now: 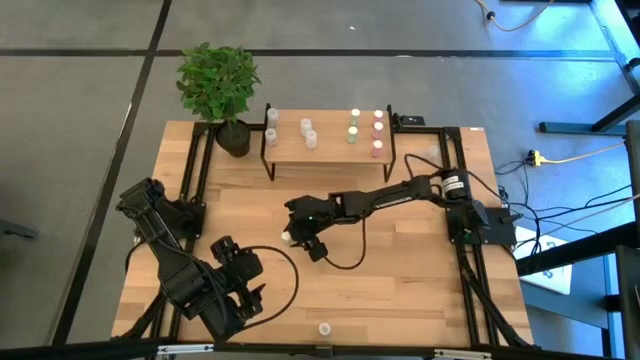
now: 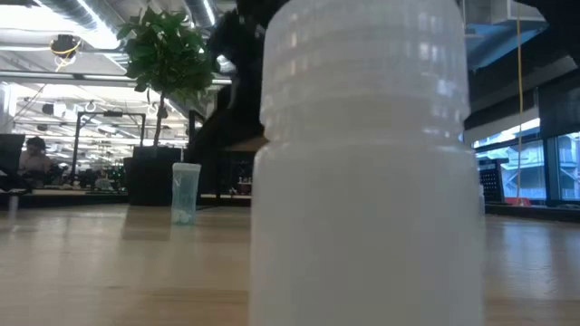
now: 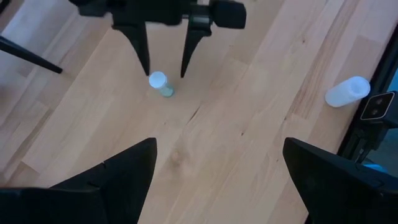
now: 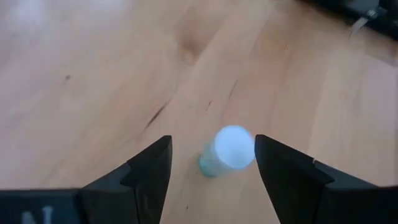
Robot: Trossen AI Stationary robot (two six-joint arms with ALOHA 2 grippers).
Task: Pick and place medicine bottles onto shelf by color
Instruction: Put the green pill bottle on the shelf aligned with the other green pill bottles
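A small medicine bottle (image 4: 227, 152) with a white cap and a greenish body stands upright on its base at the table's middle (image 1: 287, 238) (image 3: 159, 83) (image 2: 186, 192). My right gripper (image 4: 212, 138) (image 3: 165, 74) is open just above it, slanting down, one finger to either side, touching nothing. My left gripper (image 3: 219, 143) waits open over the near left of the table (image 1: 250, 290). The shelf (image 1: 330, 148) at the far edge carries several bottles: white-capped (image 1: 305, 128) on its left, white-capped (image 1: 354, 125) with green or pink bodies (image 1: 378, 132) on its right.
Another whitish bottle (image 1: 324, 328) (image 3: 347, 91) stands at the table's near edge and fills the low view (image 2: 362, 163). A potted plant (image 1: 218, 85) stands at the far left corner beside the shelf. A black cable (image 1: 345, 262) loops on the table below my right arm.
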